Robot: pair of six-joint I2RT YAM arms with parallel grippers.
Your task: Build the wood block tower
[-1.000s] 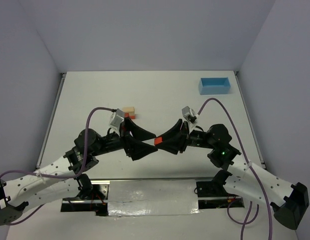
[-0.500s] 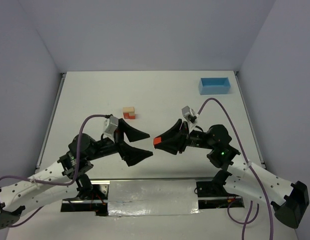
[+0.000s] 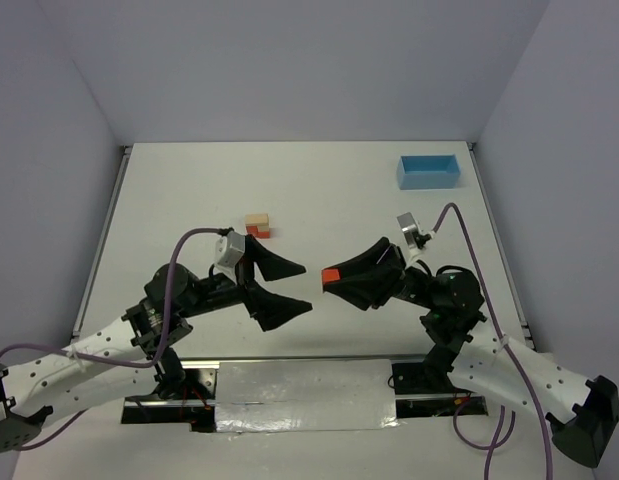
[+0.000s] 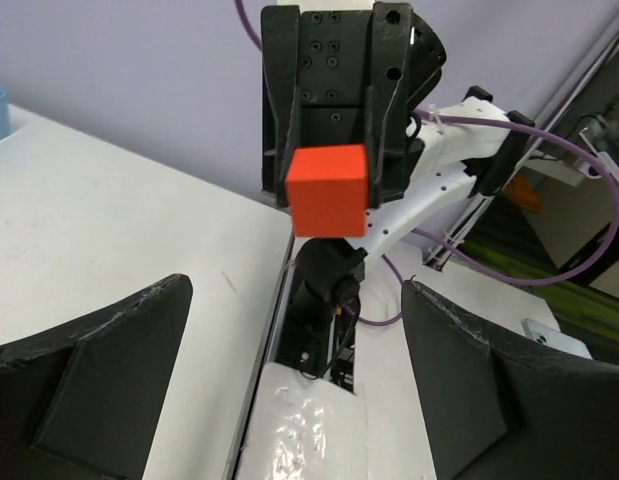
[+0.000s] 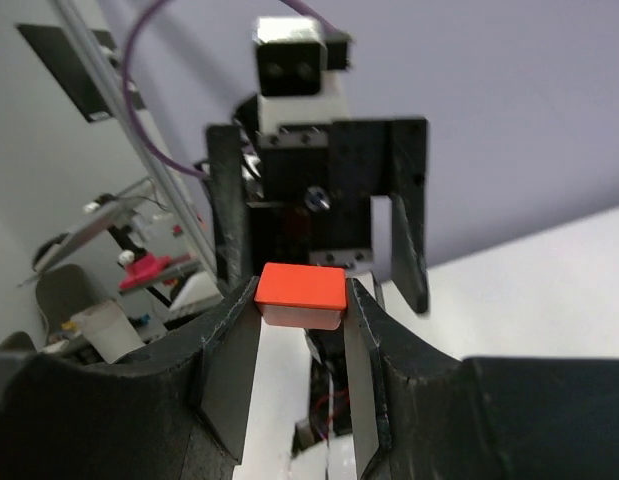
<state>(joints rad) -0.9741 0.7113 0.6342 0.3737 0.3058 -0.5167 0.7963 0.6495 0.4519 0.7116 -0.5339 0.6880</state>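
Between the curved black fingers of the right pincer (image 3: 330, 276) sits a small red-orange wooden cube (image 3: 330, 275). It is pinched by its sides right at the fingertips and held clear of the white surface (image 3: 339, 190). Facing it from about nine o'clock in the top view, the left pincer (image 3: 305, 288) is spread wide and grips nothing; its own camera looks straight at the cube through the gap.

The hold looks shallow, so the cube may twist or slip out if the arm swings quickly or the fingers ease at all. The left pincer also stands close to the path toward the stack, and a sweep past it could clip its upper finger. At the stack itself, fingers far bulkier than the blocks could nudge the pieces apart. A cube set down off-centre would likely tip off.

The wood block tower (image 3: 256, 225) is a low cluster of pale tan and red-orange wooden blocks resting on the surface. It lies at about ten o'clock from the right pincer and eleven o'clock from the left, apart from both. A light blue rectangular tray (image 3: 429, 171) stands far off, between one and two o'clock.
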